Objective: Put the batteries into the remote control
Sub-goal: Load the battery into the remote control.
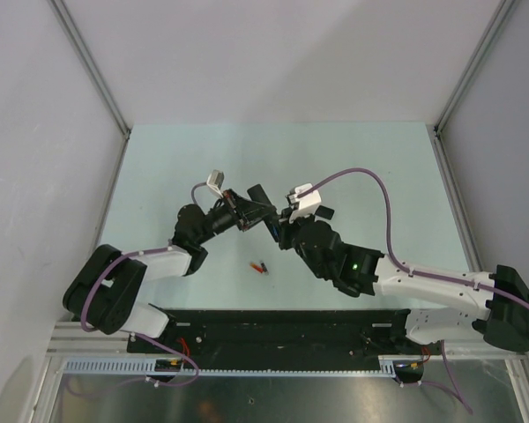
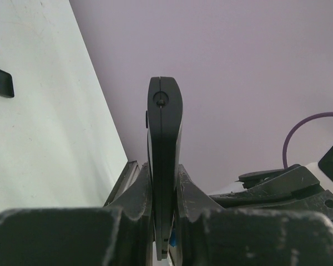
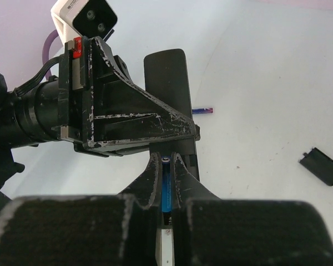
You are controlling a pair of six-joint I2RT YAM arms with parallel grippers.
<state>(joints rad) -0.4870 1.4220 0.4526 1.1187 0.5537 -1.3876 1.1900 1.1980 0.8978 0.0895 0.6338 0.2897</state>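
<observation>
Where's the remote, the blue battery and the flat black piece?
remote (image 2: pixel 164 138), left wrist view, its thin edge.
blue battery (image 3: pixel 165 191), right wrist view, middle of its side.
flat black piece (image 3: pixel 322 167), right wrist view, its top face.

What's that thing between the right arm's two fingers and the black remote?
A blue battery, pinched in the right fingers, its tip pointing at the remote control. The right wrist view shows it.

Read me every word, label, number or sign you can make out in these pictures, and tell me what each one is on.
No text can be read.
On the white camera: faint marks, too blurred to read.
On the blue battery and the remote: no legible marking.
</observation>
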